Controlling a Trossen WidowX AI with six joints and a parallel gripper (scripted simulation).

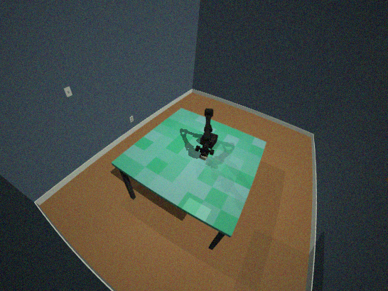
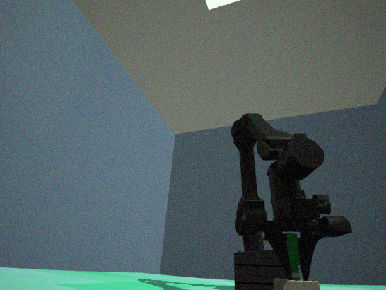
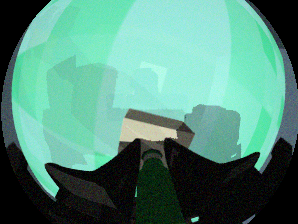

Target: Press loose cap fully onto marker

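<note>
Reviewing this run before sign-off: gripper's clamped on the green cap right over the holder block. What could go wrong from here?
1. The gripper is shut on the green cap, which looks slightly tilted in the exterior view; pressing at that angle could jam it or leave it short of fully seated.
2. The fingertips hang close above the holder block; pushing further could strike it.
3. Retreating before opening could pull the cap back off.

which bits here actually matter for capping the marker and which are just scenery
Part of the job:
- gripper, shut on the green cap
- green cap, held upright over the holder block
- holder block, pale, on the table
- marker: hidden under the cap, cannot be made out

Just there:
- checkered green table
- wall outlets
- ceiling light
</note>
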